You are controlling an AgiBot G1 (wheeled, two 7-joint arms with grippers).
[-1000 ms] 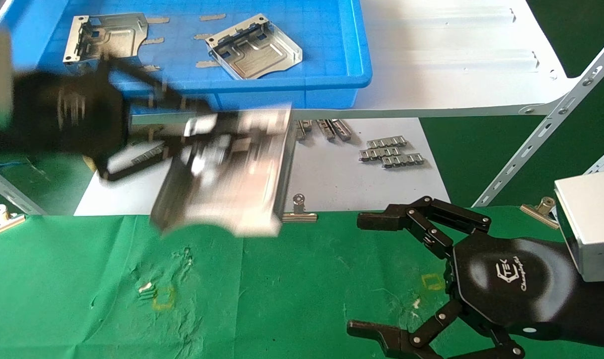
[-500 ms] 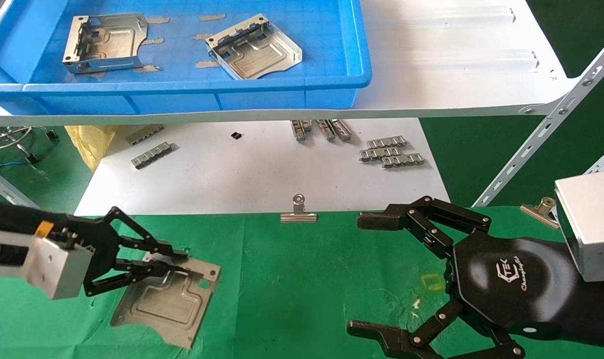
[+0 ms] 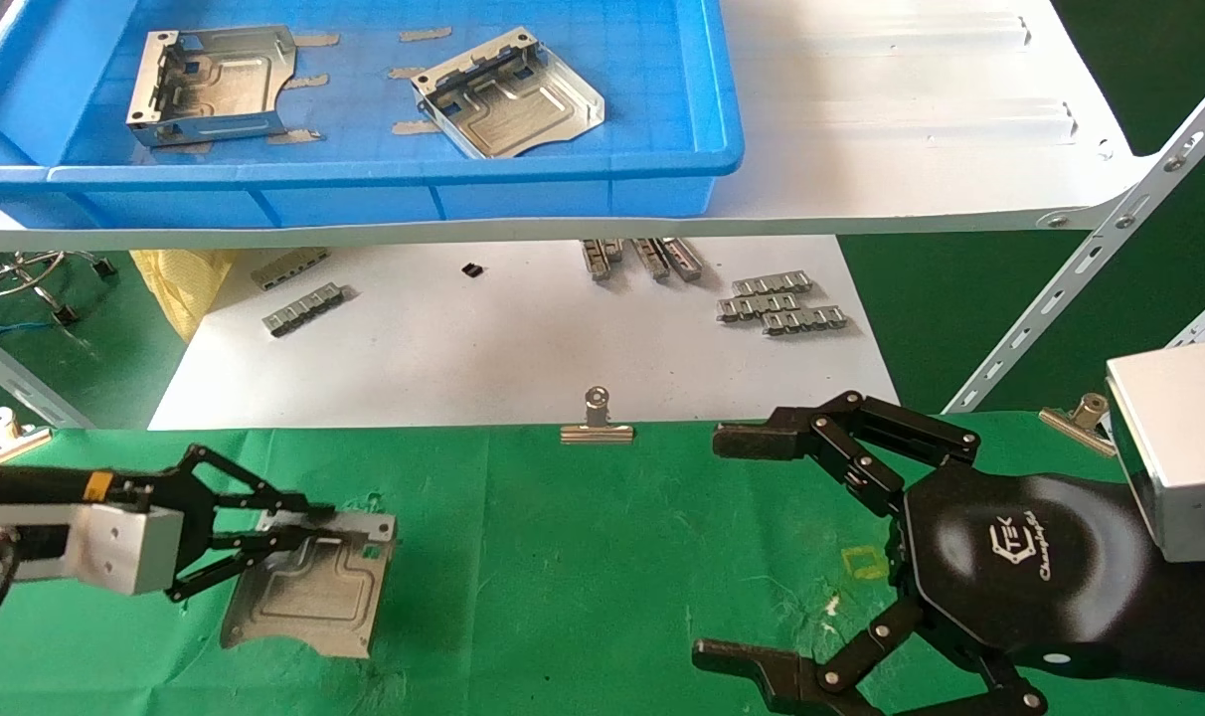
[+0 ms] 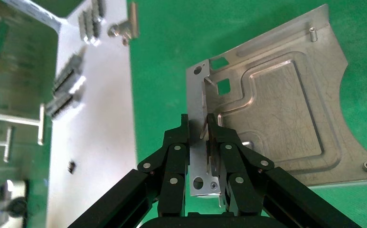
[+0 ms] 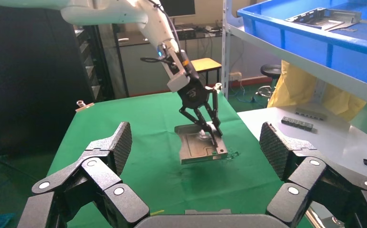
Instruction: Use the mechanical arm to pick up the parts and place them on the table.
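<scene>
1. Green-cloth table, wide, flat and wrinkled, fills the near half of the head view; small yellow square marks sit on it and a silver binder clip grips its far edge.
2. White shelf board spans the scene above and behind the table, and a lower white board lies under it.
3. Blue plastic bin rests on the left part of the shelf board; two silver-grey stamped sheet-metal plates lie in it, well apart, one at the left and one toward the right.
4. Right black gripper, with a glossy hexagonal palm and a white "TEK" logo, hangs over the right side of the table; its riveted link fingers are spread wide with nothing between them.
5. Left black gripper reaches in low over the table's left side; its fingers are clamped on the upturned side wall of a third silver-grey sheet-metal plate.
6. That held plate sits over the green cloth, embossed groove facing up and curved cut-out edge away from the fingers. In the right wrist view it looks slightly tilted; whether it touches the cloth I cannot tell.
7. Small ridged metal strips lie in clusters on the lower white board.
</scene>
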